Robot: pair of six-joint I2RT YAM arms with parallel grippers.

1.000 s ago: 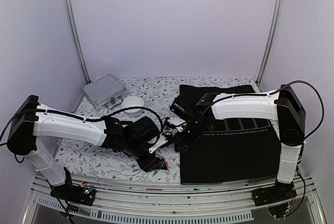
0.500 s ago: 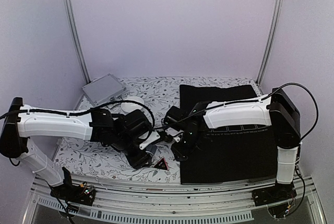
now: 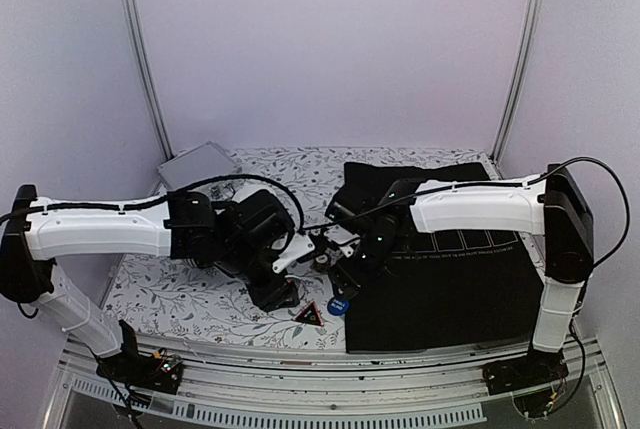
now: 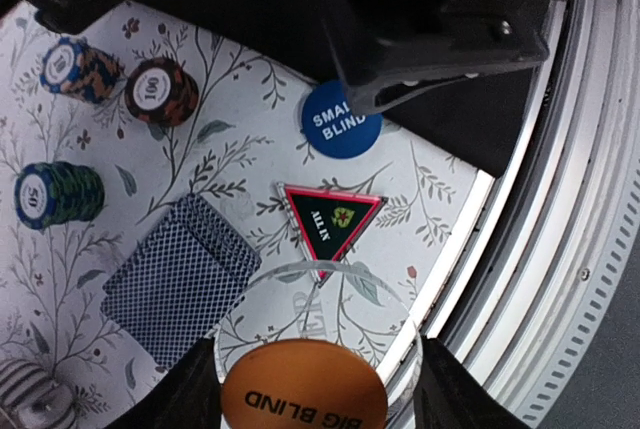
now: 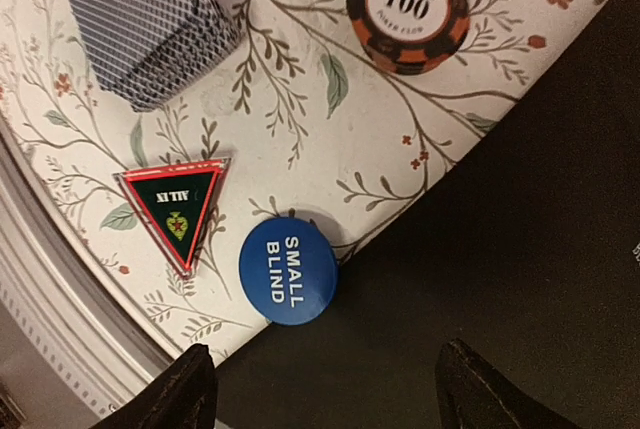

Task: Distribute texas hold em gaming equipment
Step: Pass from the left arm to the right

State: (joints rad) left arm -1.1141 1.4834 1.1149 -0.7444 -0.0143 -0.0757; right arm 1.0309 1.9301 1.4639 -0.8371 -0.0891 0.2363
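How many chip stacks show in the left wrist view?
4: blue-orange stack top left, red-brown 100 stack beside it, green 50 stack below, striped stack cut off at bottom left. Others may be hidden.

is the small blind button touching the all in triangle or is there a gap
Apart. The right wrist view shows a strip of floral cloth between the blue small blind button and the all in triangle.
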